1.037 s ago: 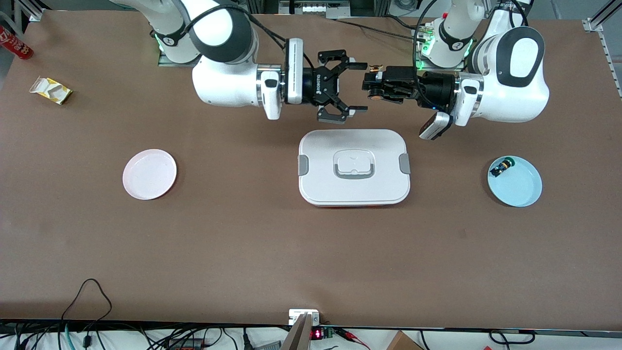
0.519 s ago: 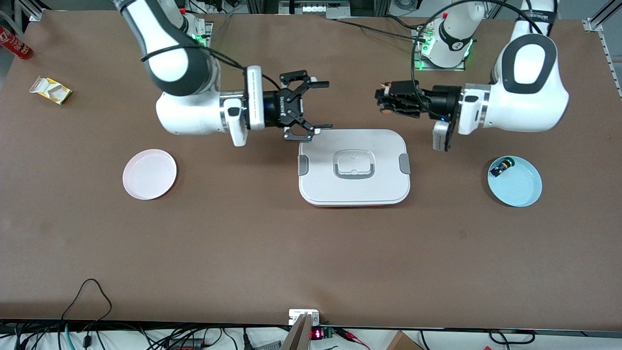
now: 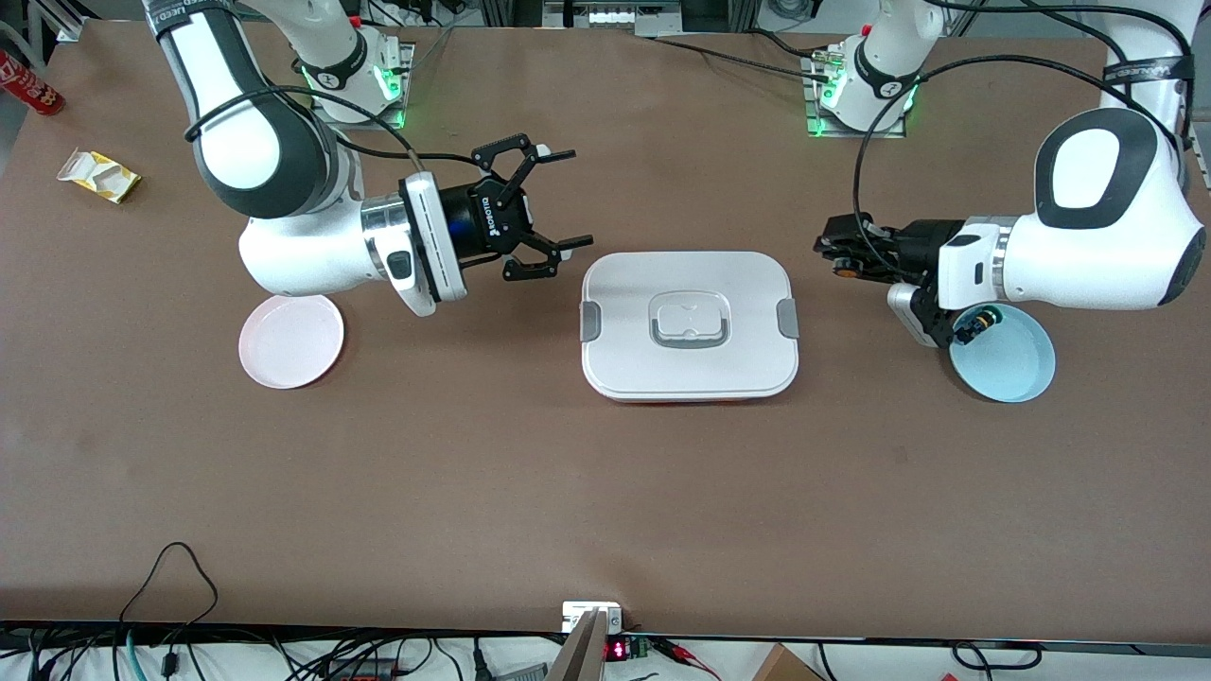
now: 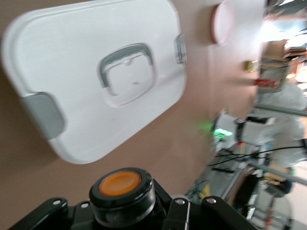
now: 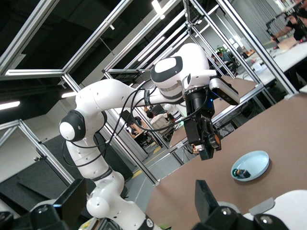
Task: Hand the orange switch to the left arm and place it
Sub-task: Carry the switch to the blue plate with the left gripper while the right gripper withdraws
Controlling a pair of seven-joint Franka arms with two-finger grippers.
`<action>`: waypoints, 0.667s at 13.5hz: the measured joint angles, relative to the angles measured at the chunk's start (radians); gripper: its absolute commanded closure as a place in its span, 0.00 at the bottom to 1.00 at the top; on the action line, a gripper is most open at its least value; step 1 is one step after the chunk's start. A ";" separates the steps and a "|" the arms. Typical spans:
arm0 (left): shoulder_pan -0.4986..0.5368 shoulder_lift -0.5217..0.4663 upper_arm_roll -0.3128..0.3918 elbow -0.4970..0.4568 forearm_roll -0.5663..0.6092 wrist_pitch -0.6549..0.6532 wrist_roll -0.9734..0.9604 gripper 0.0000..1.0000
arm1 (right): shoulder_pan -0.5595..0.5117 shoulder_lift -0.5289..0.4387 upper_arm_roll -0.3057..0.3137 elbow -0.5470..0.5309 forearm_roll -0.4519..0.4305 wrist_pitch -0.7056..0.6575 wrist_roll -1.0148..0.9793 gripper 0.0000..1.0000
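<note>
- The orange switch [image 4: 120, 189] sits clamped in the left claw [image 3: 842, 257], orange cap facing out. The grip is on its black body, which I judge leaves the cap end free.
- The left claw hangs over bare bench [image 3: 605, 492] just beside the box [image 3: 689, 326], at the left arm's end and clear of the lid. It points along the bench toward the right arm, while carrying the switch away to set it down.
- The right claw [image 3: 541, 210] is spread wide with nothing in it, over the bench beside the box at the right arm's end. Its fingers face the left claw, backing away after giving the switch over.
- The box lies between the two claws, lid shut. The handover is already done, and neither arm touches the box now.
- A blue plate [image 3: 1012, 364] lies partly under the left arm and holds a second small switch [image 3: 974, 326]. A pink plate [image 3: 290, 340] lies bare beside the right arm and looks less likely as the drop spot than the blue one.
- A small yellow packet [image 3: 97, 176] lies well apart, at the right arm's end, out of the way.
</note>
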 measured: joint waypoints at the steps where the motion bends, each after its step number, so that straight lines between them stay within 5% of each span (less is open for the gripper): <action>1: -0.002 0.008 -0.001 0.016 0.071 -0.005 0.022 0.83 | -0.001 -0.005 -0.007 0.003 -0.025 -0.010 0.060 0.00; 5: -0.004 0.019 -0.003 0.029 0.284 -0.010 0.143 0.84 | -0.017 -0.023 -0.033 0.035 -0.163 -0.027 0.348 0.00; 9: -0.003 0.041 -0.004 0.030 0.465 -0.010 0.230 0.84 | -0.037 -0.023 -0.066 0.069 -0.421 -0.052 0.609 0.00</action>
